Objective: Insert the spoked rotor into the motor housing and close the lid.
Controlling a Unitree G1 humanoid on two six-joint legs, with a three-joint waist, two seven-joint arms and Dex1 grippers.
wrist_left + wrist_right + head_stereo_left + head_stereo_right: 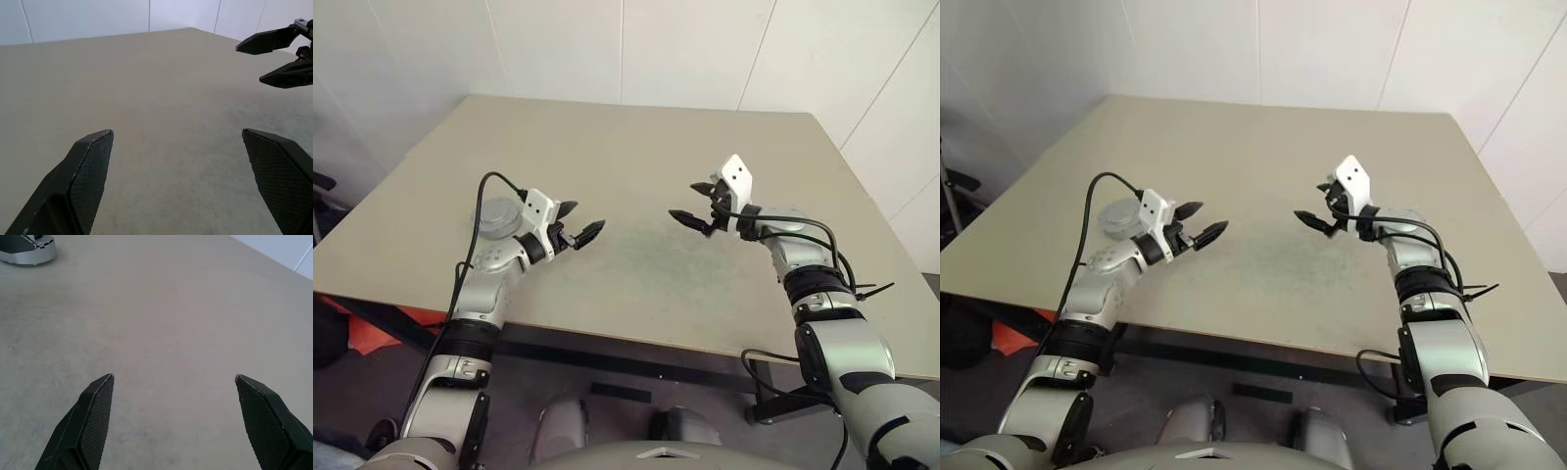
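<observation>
A round silver-grey motor housing point(497, 216) lies on the table's left side, just behind my left wrist, which hides part of it. Its top is flat and grey and looks like the lid resting on it; I cannot tell for sure. In the right wrist view its silver rim point(27, 253) lies far off across the table. The spoked rotor is out of view. My left gripper point(585, 217) hovers open and empty above the table, pointing toward the middle. Facing it, my right gripper point(683, 200) is open and empty too, a hand's width away.
The beige table point(636, 137) has a faint worn patch point(646, 250) between the grippers. White walls stand behind it. Its front edge runs just below my forearms. Black cables loop from both wrists.
</observation>
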